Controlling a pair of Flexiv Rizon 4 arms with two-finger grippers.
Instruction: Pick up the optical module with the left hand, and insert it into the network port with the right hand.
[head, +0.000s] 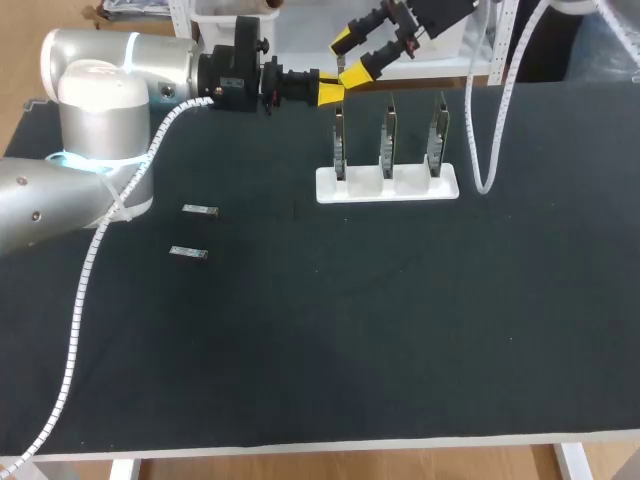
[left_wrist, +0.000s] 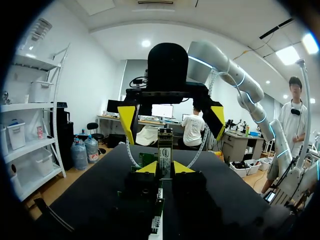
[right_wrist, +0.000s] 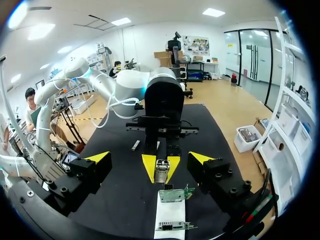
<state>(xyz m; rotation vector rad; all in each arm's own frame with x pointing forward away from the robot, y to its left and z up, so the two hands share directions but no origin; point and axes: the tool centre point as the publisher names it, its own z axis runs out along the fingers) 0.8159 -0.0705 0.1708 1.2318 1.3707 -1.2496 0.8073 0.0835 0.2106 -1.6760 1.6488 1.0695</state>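
Note:
My left gripper (head: 330, 93) hangs above the table's far side, shut on a slim metal optical module (left_wrist: 165, 146) that sticks up above its yellow fingertips (left_wrist: 148, 168). My right gripper (head: 352, 57) faces it from just beyond, open wide, its two fingers standing on either side of the module's end (right_wrist: 161, 171) without touching it. Below both grippers stands a white holder (head: 387, 184) with three upright boards carrying network ports (head: 388, 140). In the right wrist view the holder (right_wrist: 169, 218) and a green board (right_wrist: 175, 194) lie under my right gripper (right_wrist: 150, 158).
Two more optical modules (head: 200, 210) (head: 188, 253) lie flat on the black table to the left of the middle. A white cable (head: 492, 150) hangs down onto the table to the right of the holder.

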